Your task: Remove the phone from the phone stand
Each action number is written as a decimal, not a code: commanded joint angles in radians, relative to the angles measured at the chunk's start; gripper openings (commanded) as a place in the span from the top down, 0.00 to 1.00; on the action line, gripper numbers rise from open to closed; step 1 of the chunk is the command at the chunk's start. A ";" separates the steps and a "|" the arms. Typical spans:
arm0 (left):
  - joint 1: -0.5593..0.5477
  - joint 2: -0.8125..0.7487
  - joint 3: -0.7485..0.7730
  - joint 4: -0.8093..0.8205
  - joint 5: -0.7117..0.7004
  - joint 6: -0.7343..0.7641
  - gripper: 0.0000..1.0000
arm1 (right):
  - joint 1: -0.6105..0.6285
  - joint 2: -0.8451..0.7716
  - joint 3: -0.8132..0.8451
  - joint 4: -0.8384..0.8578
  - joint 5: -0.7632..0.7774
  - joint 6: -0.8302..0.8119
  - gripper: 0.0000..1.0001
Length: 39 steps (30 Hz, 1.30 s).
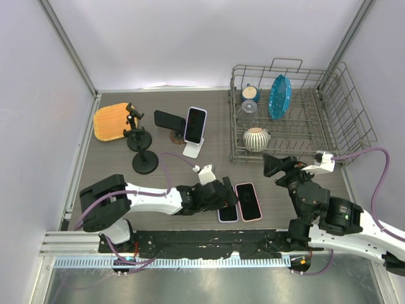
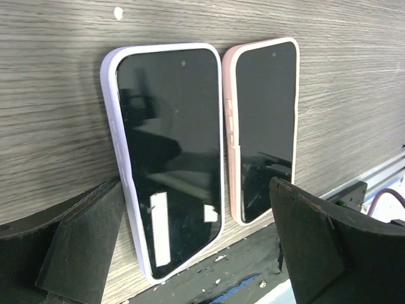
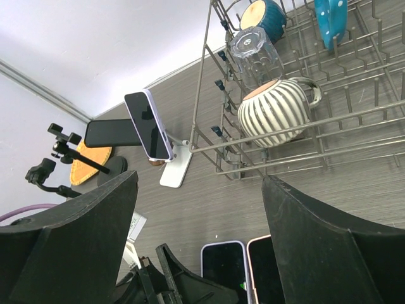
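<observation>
A lavender-cased phone (image 1: pixel 195 125) leans upright on a white phone stand (image 1: pixel 193 151) at mid-table; the right wrist view shows the phone (image 3: pixel 149 125) and the stand (image 3: pixel 176 170) too. Just left, a black phone (image 1: pixel 169 119) rests on a second stand. Two more phones lie flat near the front edge: a lavender one (image 2: pixel 171 145) and a pink one (image 2: pixel 262 126). My left gripper (image 1: pixel 226 196) hovers open over the flat lavender phone (image 1: pixel 228 214), holding nothing. My right gripper (image 1: pixel 278 166) stands open and empty by the rack's front.
A wire dish rack (image 1: pixel 342 136) at the back right holds a striped mug (image 1: pixel 256 138), a glass, a teal cup and a blue plate (image 1: pixel 279 96). Two black tripod mounts (image 1: pixel 144 163) and an orange board (image 1: pixel 111 121) stand at the left.
</observation>
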<state>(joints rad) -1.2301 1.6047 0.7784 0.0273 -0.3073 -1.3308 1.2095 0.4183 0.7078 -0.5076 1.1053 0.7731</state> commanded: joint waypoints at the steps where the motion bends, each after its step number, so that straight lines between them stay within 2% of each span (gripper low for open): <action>1: -0.006 -0.044 0.002 -0.156 -0.053 -0.001 0.00 | 0.001 -0.007 0.005 0.011 0.018 0.015 0.16; 6: -0.014 -0.065 -0.001 -0.182 -0.067 0.004 0.00 | 0.001 -0.006 0.004 0.011 0.019 0.018 0.16; 26: -0.014 0.100 0.157 -0.070 0.083 0.140 0.00 | 0.001 -0.001 0.009 0.011 0.011 0.009 0.17; 39: -0.011 0.127 0.243 -0.105 0.088 0.297 0.00 | 0.001 -0.010 0.007 0.012 0.022 -0.003 0.17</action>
<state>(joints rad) -1.2392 1.7229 0.9623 -0.0990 -0.2462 -1.0927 1.2095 0.4179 0.7078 -0.5076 1.0985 0.7704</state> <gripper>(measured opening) 0.996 0.827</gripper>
